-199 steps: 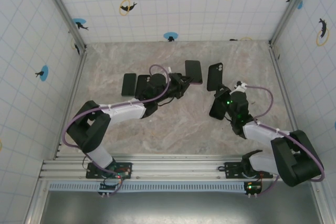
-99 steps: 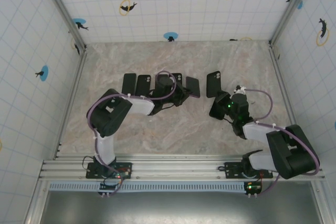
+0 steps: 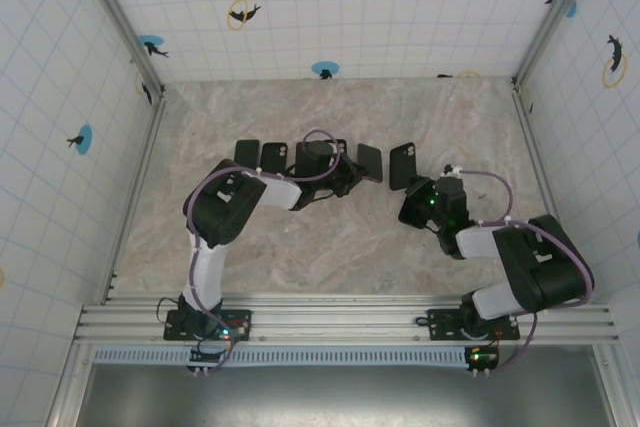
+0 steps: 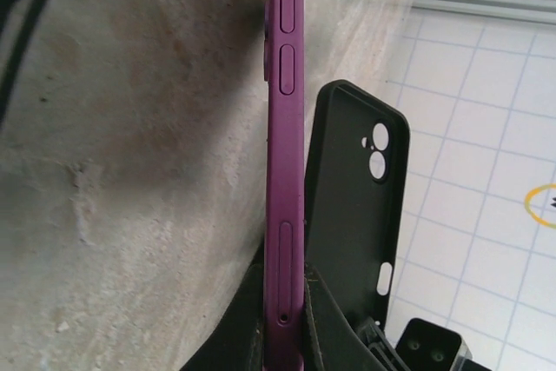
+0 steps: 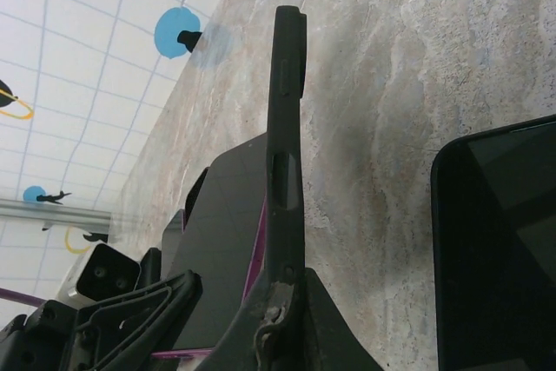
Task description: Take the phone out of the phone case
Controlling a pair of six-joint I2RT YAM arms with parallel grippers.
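Observation:
The purple phone (image 4: 284,128) stands edge-on in the left wrist view, and my left gripper (image 4: 284,274) is shut on its lower end. In the top view the phone (image 3: 368,163) is held up at mid-table. The empty black phone case (image 5: 285,128) is pinched edge-on in my right gripper (image 5: 287,288). From above, the case (image 3: 402,165) hangs a small gap to the right of the phone, apart from it. The case's open inside and camera cutout (image 4: 360,206) face the left wrist camera.
A black phone and a black phone case lie flat at the back left of the marble table. Another dark phone (image 5: 495,249) lies beneath my right wrist (image 3: 413,209). Tiled walls (image 3: 80,137) enclose the table on three sides.
Both arms have folded inward. The phone and the case have come a little nearer to the bases and closer together, each still gripped.

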